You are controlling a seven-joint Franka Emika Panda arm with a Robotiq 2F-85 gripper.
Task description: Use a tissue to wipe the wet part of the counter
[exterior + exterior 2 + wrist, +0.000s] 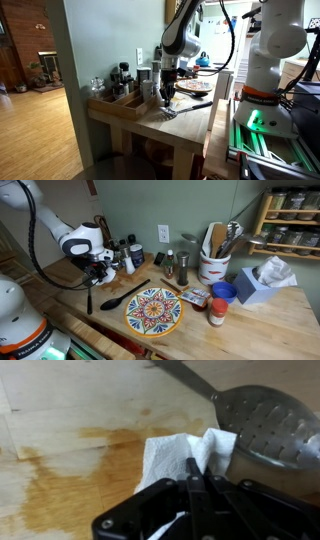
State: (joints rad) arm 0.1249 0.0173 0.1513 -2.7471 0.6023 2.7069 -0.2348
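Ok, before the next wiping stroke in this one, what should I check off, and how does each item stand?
1. Tissue held: ok. The gripper is shut on the white tissue.
2. Wet area located: ok. The brownish wet patch lies on the counter right beside the tissue.
3. Patch wiped dry: not ok; it shows plainly.
4. Tissue pressed onto the counter: cannot tell.
5. Path toward the patch clear: ok. The slotted metal spoon lies on the tissue's opposite side.
6. Dishes out of the way: ok. The plate sits apart from the gripper.
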